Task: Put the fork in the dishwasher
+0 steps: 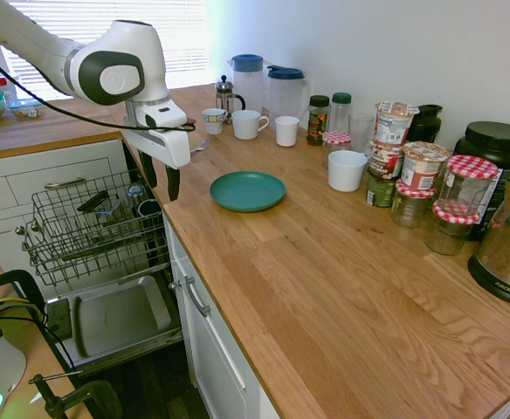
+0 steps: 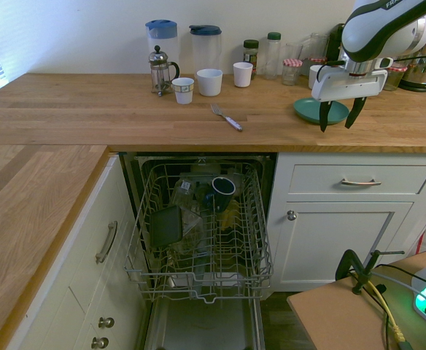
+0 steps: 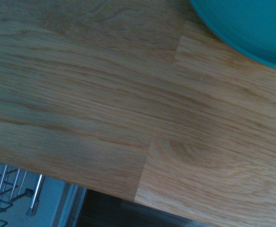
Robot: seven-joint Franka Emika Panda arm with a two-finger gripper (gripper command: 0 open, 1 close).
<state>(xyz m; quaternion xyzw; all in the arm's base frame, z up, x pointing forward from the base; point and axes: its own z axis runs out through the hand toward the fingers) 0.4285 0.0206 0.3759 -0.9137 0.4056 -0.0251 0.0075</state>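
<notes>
I see the gripper [image 2: 338,115] at the upper right of the second exterior view, pointing down over the counter [image 2: 125,113], its 2 fingers spread wide and holding nothing, just beside the teal plate [image 2: 306,111]. The fork [image 2: 226,117] lies on the wood, upper middle. Below it, the dishwasher [image 2: 198,240] stands open, rack out.

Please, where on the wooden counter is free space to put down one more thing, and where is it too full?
Free: the wide stretch of counter left of the fork, and the front area between the teal plate and the counter's near edge. Crowded: the back wall, with the jugs, the cups and the jars.
</notes>
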